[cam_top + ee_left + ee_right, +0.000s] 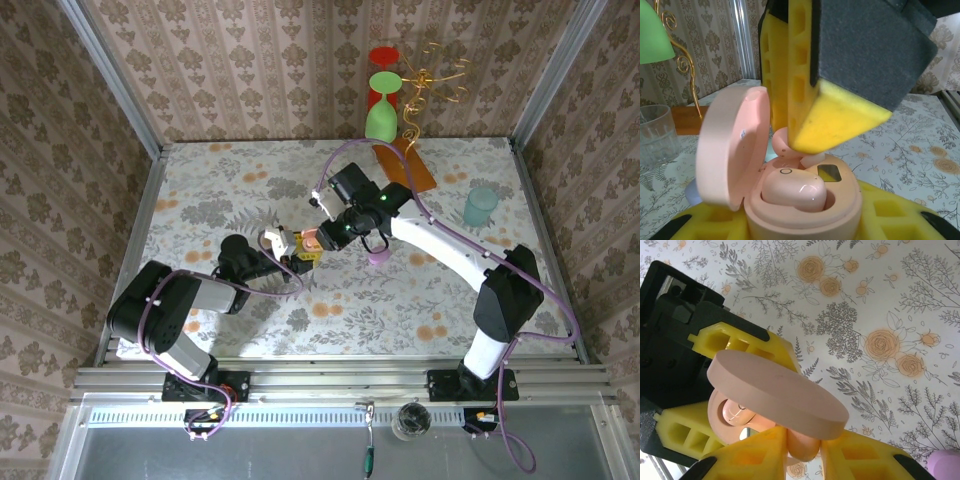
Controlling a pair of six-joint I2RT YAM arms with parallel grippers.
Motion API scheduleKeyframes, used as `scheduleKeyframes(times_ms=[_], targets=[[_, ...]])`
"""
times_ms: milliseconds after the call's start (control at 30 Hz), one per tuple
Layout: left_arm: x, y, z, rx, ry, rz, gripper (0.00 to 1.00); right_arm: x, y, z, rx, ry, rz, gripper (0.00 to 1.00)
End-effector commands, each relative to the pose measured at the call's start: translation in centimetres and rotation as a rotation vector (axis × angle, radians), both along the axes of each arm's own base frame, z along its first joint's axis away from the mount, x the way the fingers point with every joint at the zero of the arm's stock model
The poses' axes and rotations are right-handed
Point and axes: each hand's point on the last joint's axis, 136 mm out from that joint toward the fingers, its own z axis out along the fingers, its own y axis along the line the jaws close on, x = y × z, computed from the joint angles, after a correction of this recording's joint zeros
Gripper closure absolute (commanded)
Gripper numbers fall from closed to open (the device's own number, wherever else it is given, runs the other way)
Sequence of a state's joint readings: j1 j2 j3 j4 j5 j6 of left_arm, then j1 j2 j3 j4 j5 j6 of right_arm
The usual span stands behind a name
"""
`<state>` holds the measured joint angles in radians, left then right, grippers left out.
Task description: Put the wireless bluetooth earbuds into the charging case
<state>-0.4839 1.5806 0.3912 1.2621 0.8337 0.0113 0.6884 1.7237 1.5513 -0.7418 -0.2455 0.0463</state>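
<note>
Pinching earbud at charging case rim, right tool; left tool clamping it.

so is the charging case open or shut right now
Open. The pink case has its lid swung up on edge, and one earbud sits in a well inside.

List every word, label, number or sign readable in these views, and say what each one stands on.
No readable text in any view.
Small ring mark on the glossy pink earbud seated in the open round pink charging case: a symbol, no letters.
Tiny bluish speck inside the case's lid: too small to read.
</note>
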Motion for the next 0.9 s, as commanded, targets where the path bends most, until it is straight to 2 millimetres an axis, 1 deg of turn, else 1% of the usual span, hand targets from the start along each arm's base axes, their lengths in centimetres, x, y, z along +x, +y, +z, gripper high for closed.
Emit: scheduleKeyframes(times_ms=[0, 133, 267, 367, 467, 533, 600, 633, 700, 800, 867], targets=[[0.4, -0.2, 2.2, -0.042, -0.049, -0.008, 0.67, -1.0, 0.5, -0.1, 0.002, 0.023, 0.049, 0.71], [0.4, -0.3, 2.1, -0.041, -0.046, -0.011, 0.67, -1.0, 0.4, 0.3, 0.010, 0.006, 0.043, 0.66], [0.4, -0.1, 2.0, -0.040, -0.045, -0.010, 0.67, -0.9, 0.1, 1.2, 0.019, -0.023, 0.029, 0.60], [0.5, 0.0, 1.6, -0.033, -0.043, -0.005, 0.67, -1.1, -0.3, 2.4, 0.047, -0.065, 0.027, 0.52], [0.4, 0.2, 1.2, -0.020, -0.060, 0.001, 0.67, -1.4, -0.7, 4.1, 0.124, -0.101, 0.027, 0.46], [0.4, 0.2, 1.0, -0.010, -0.077, 0.006, 0.67, -1.4, -0.8, 5.3, 0.193, -0.104, 0.018, 0.36], [0.4, 0.2, 0.6, 0.000, -0.085, 0.007, 0.66, -0.7, -0.9, 6.3, 0.264, -0.092, -0.027, 0.24], [0.5, 0.2, 0.6, 0.001, -0.088, 0.007, 0.66, -0.1, -0.8, 6.7, 0.292, -0.091, -0.053, 0.22], [0.3, -0.1, 0.5, 0.003, -0.092, -0.007, 0.67, 1.3, -0.9, 6.7, 0.317, -0.060, -0.125, 0.19], [0.0, -0.5, 0.5, 0.004, -0.105, -0.023, 0.66, 3.2, -1.0, 5.8, 0.300, -0.001, -0.215, 0.18], [-0.1, -0.7, 0.7, 0.002, -0.109, -0.028, 0.66, 3.9, -1.5, 4.5, 0.255, 0.051, -0.269, 0.17]])
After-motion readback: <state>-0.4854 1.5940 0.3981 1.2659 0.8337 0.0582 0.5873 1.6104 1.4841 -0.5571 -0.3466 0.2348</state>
